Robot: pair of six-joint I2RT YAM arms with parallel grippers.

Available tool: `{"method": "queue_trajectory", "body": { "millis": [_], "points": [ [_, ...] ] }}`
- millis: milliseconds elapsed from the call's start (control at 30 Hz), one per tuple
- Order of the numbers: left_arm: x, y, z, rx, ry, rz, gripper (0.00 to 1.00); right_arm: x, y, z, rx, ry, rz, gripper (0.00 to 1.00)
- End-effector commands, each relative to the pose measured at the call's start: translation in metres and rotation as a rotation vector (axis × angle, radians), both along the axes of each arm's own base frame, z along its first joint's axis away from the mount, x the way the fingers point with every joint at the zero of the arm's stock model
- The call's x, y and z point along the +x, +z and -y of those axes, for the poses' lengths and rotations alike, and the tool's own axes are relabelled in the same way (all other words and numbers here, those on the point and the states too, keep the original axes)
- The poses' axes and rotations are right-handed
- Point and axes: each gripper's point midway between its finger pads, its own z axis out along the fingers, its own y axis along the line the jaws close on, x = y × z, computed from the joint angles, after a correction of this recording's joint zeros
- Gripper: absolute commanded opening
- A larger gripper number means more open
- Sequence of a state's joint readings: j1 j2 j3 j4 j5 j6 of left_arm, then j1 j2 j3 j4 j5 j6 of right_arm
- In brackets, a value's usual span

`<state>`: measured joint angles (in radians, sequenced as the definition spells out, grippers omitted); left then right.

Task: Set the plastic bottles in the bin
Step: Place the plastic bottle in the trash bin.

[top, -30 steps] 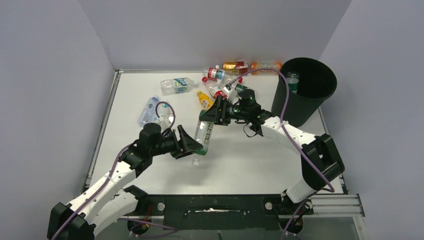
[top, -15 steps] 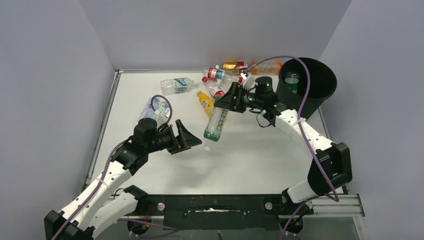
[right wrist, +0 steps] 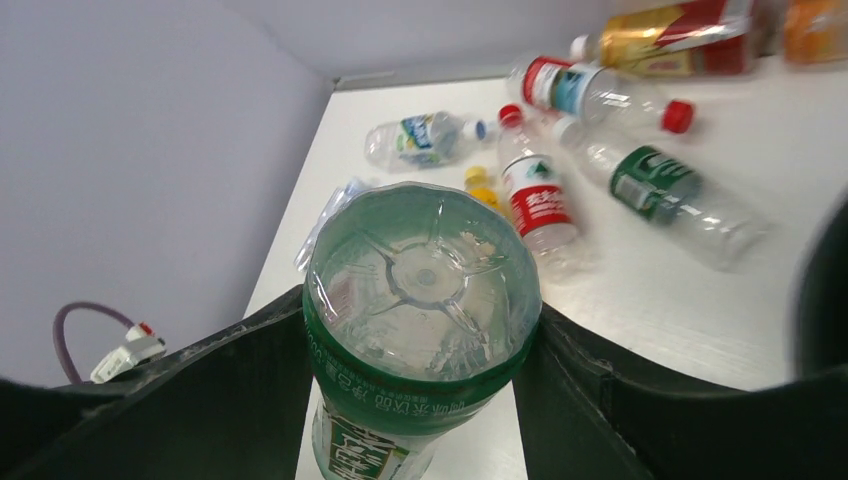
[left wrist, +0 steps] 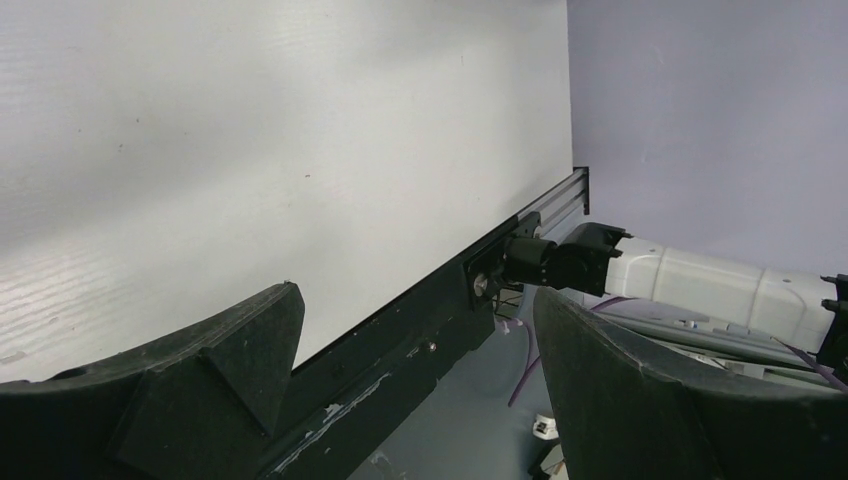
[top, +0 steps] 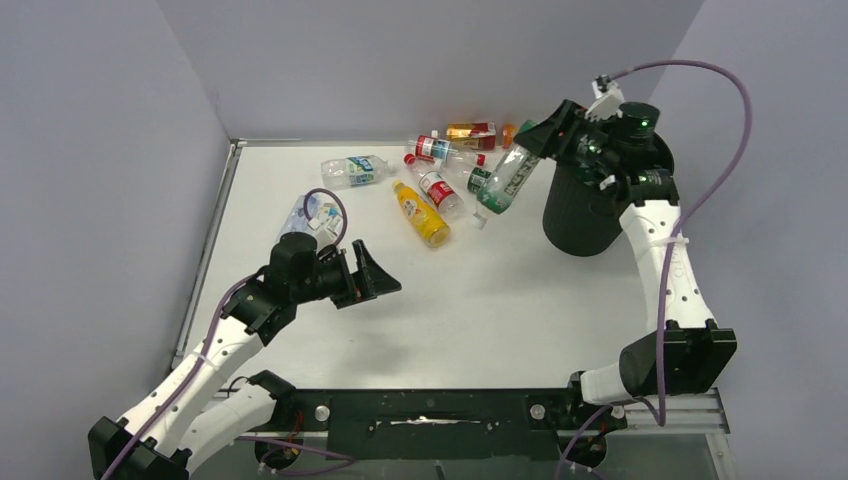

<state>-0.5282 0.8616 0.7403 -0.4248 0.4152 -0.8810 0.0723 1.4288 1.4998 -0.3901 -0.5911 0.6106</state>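
Note:
My right gripper (top: 545, 140) is shut on the base of a clear green-labelled bottle (top: 503, 180), which hangs tilted, cap down, just left of the black bin (top: 580, 215). In the right wrist view the bottle (right wrist: 420, 290) fills the gap between the fingers (right wrist: 250, 380), and the bin's dark wall (right wrist: 825, 290) shows at the right edge. My left gripper (top: 375, 275) stands open and empty over the table's left middle; nothing lies between its fingers (left wrist: 230, 350). Several bottles lie at the back: a yellow one (top: 420, 212), a red-labelled one (top: 432, 188) and a blue-labelled one (top: 352, 168).
Another bottle (top: 305, 213) lies by the left edge, partly behind my left arm. More bottles (top: 470, 131) rest against the back wall. Grey walls close in the white table (top: 500, 300) on three sides. The right arm crosses over the bin's mouth.
The left gripper has opened and let go of the green-labelled bottle. The right gripper has carried that bottle up and to the right, from mid-table to beside the bin.

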Motion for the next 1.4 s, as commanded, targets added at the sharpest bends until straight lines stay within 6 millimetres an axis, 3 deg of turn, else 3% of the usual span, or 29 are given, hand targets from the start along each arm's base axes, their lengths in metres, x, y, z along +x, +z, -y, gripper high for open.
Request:
{"method": "queue_trajectory", "body": {
  "millis": [0,400,700,967,1367],
  "points": [
    [0.007,0.022,0.000,-0.013,-0.001,0.069,0.86,0.001,0.051,0.053,-0.011,-0.126,0.128,0.50],
    [0.002,0.016,-0.004,-0.010,0.010,0.054,0.86,0.018,0.108,0.169,0.038,-0.407,0.268,0.50],
    [0.003,0.010,-0.004,-0.004,0.009,0.044,0.86,0.023,0.124,0.234,0.040,-0.587,0.319,0.51],
    [0.003,0.006,-0.003,0.012,-0.001,0.034,0.86,0.031,0.114,0.272,-0.070,-0.748,0.311,0.52],
    [0.004,0.001,-0.003,0.028,-0.007,0.023,0.86,0.040,0.068,0.318,-0.219,-0.926,0.196,0.54]
  ]
}}
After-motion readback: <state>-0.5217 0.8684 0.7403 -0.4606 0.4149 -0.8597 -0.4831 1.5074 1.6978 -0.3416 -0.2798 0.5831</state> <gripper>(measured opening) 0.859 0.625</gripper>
